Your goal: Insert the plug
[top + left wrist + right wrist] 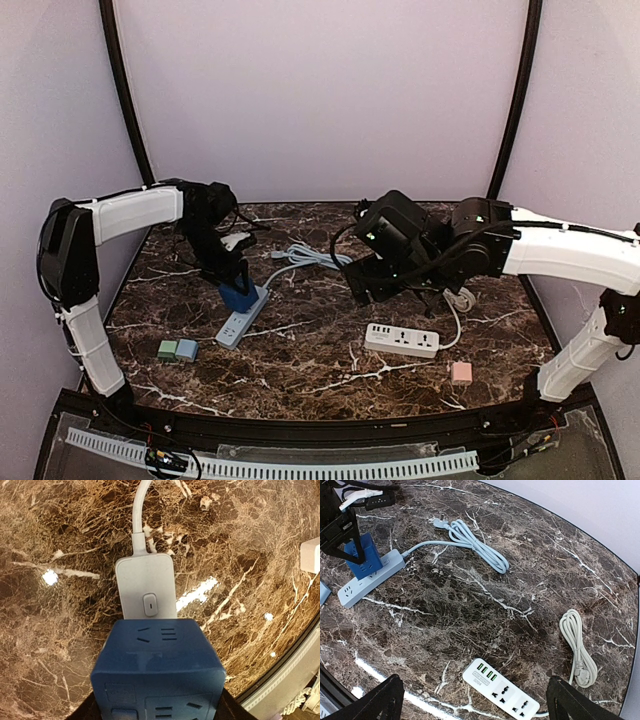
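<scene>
Table: dark marbled table, bearing all the parts.
Strip: pale blue power strip at left centre, its cable running toward the back.
Right gripper: jaws wide apart, empty, hovering above a white power strip.
Left gripper: jaws clamped on the adapter's sides.
Task's thing: blue cube adapter, standing on the pale strip just in front of its switch; whether the prongs are seated cannot be told.
Handling: probably light, rigid, smooth plastic that may slip or tilt under push.
Hold: opposite flat sides, low, kept square.
</scene>
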Available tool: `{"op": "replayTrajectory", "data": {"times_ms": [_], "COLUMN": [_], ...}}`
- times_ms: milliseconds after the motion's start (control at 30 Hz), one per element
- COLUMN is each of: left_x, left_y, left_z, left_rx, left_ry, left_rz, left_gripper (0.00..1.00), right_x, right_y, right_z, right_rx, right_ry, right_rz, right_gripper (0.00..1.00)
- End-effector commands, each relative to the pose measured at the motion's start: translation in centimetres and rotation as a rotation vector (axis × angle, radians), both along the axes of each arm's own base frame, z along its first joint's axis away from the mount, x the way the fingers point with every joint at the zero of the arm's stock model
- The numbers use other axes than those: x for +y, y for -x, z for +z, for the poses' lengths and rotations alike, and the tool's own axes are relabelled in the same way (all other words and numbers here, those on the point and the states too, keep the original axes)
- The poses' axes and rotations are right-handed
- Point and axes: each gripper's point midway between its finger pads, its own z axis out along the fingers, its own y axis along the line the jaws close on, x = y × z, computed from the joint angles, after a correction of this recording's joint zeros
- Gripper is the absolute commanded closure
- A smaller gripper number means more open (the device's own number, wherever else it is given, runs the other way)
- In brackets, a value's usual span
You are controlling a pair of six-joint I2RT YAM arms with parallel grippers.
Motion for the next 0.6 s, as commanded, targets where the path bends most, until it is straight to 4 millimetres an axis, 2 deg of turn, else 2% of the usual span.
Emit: {"op": "replayTrajectory", "data": {"times_ms": [0,233,567], "left_x": [1.3,1.8,1.1], "left_y": [0.1,0.3,0.5], "left_z": [-1.6,-1.8,-2.0], "left_rx": [-0.036,-0.059,-0.080], "left_ry": [-0.120,-0.157,-0.170], "left_rz": [0.034,0.073,0.097], "left_gripper": [0.99,0.99,0.99], "right_x": [0.6,-0.1,-0.6], "right_y": [-0.3,0.0,0.2], "right_z": [0.5,0.5,0.7], "right_rx": [-0.005,0.000,-0.001], "right_ry": [-0.033,-0.047,-0.056], "right_rz": [-0.004,-0.017,-0.020], "right_gripper": [0.01,0.01,0.01]}}
